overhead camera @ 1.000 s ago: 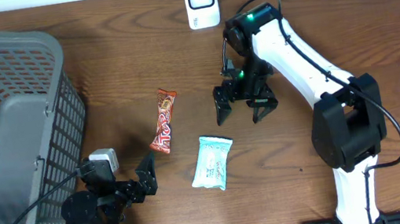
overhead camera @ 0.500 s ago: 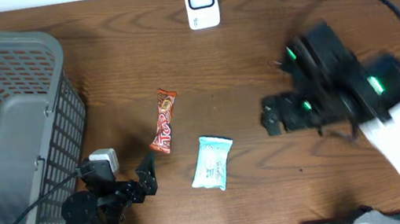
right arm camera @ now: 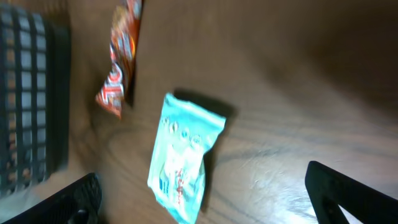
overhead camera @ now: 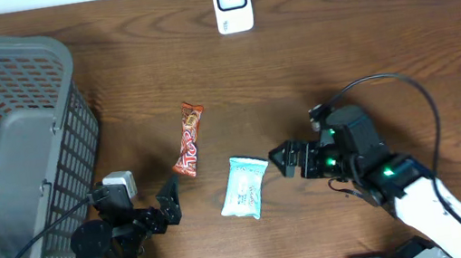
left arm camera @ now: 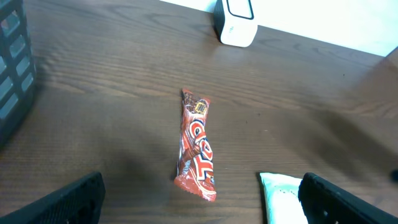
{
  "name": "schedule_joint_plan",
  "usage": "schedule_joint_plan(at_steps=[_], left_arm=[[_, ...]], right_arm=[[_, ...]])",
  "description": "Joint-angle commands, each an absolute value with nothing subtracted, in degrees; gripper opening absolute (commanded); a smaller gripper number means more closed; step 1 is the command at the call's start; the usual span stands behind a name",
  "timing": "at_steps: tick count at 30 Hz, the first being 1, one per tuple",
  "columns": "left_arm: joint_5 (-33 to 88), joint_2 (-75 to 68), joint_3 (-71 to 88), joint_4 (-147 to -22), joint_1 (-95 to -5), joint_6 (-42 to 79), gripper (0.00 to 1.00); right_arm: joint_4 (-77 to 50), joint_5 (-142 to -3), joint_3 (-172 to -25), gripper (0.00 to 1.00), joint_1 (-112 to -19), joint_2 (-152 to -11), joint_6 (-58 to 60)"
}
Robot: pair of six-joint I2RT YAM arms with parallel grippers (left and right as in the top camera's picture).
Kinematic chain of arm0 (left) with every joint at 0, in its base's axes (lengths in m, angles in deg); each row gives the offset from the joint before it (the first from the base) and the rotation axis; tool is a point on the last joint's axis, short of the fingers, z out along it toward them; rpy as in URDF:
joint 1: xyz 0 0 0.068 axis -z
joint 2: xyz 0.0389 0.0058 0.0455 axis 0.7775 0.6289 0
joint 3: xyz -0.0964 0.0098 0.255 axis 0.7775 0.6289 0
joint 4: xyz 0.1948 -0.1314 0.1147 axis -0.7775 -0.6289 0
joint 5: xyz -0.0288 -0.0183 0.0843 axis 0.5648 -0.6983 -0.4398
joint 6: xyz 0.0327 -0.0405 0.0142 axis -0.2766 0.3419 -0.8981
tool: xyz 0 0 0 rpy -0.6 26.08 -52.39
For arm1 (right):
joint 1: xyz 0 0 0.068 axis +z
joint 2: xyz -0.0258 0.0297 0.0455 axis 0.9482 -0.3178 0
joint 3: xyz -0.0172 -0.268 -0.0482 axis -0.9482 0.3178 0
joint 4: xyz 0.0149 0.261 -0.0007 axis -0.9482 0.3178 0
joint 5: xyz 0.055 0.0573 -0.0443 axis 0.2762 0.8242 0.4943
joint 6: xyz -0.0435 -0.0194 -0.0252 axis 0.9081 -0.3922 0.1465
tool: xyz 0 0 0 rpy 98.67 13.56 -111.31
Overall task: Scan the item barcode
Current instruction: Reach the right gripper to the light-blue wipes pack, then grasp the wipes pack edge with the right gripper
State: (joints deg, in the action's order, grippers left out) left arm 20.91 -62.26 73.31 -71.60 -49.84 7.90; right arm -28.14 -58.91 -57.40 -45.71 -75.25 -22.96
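The brown wooden table [overhead camera: 384, 51] is holding everything. Nearest, the left gripper [overhead camera: 171, 202] is gaping wide. The pale-blue printed packet [overhead camera: 245, 186] is lying flat, with the right gripper [overhead camera: 283, 160] spread wide just beside it. Beyond, a red candy bar [overhead camera: 188, 139] is lying, and the white scanner [overhead camera: 231, 2] is standing farthest.

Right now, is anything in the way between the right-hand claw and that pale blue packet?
Nothing visible. The open right gripper sits just beside the pale blue packet, with only bare table between them. The red candy bar lies on the packet's other side, off that path.
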Motion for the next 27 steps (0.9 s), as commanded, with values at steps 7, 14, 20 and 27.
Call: schedule_joint_plan(at_steps=[7,14,20,27], left_arm=[[21.4,-62.5,73.1,-71.6,-49.7,7.4,0.99],[21.4,-62.5,73.1,-71.6,-49.7,7.4,0.99],[21.4,-62.5,73.1,-71.6,-49.7,7.4,0.99],[21.4,-62.5,73.1,-71.6,-49.7,7.4,0.99]], right_arm=[[-40.7,-44.4,-56.9,0.99,-45.1,-97.4,-18.9],[-47.4,-38.2,-57.1,0.95,-44.8,-111.0,-20.2],[-40.4,-38.2,-57.0,0.73,-42.1,-113.5,-27.7],[-36.8,-47.1,-57.1,0.77,-38.8,-113.5,-37.6]])
